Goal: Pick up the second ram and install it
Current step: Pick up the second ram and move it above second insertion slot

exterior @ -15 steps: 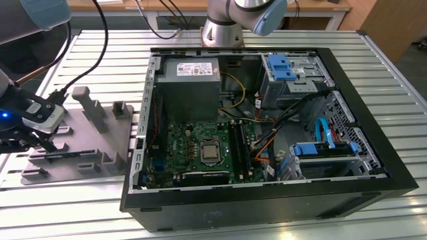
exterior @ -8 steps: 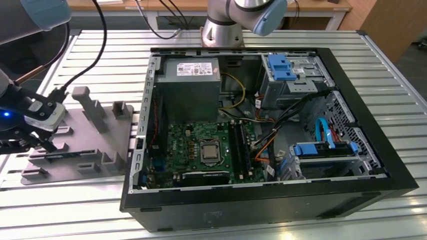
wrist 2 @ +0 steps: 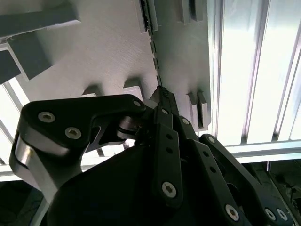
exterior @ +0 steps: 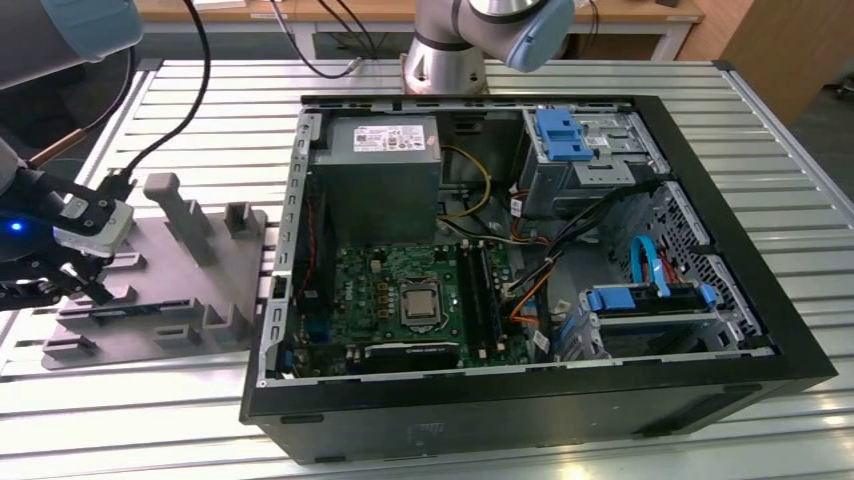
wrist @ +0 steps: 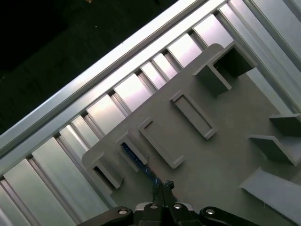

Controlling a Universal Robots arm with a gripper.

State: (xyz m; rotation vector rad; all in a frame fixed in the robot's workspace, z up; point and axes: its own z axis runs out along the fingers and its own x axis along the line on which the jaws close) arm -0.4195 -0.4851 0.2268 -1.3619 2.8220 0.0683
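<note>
second ram [wrist 2: 151, 37]: a thin dark board standing on its long edge in a slot of the fixture, at the exterior view's left and well apart from the computer. In the first wrist view the second ram [wrist: 138, 162] reads as a dark strip with a bluish edge.
gripper [wrist 2: 162, 92]: drawn narrow, its tips pinched on the end of the board nearest the wrist. The board is not yet lifted out of its slot. In the exterior view the gripper [exterior: 74, 290] hangs low over the near left part of the fixture.
fixture plate [exterior: 147, 270]: grey plastic, lying flat on the table, with upright posts and raised slot walls around the board.
table [exterior: 200, 420]: ribbed aluminium, carrying both the plate and the computer.
computer case [exterior: 534, 400]: side open, to the exterior view's right of the plate.
motherboard [exterior: 374, 290]: green, lying flat inside the case.
risk, lifting: a pull that is not straight could jam the board against the slot walls and drag the light plate along.
risk, carrying: held by one end, the long board could pivot or slip in the tips.
risk, entering: the case rim and loose cables near the motherboard could catch it.
risk, seating: a tilted board would likely not latch.
count: one memory board seen, one gripper, one plate, one case, one motherboard. The memory sockets cannot be counted.
</note>
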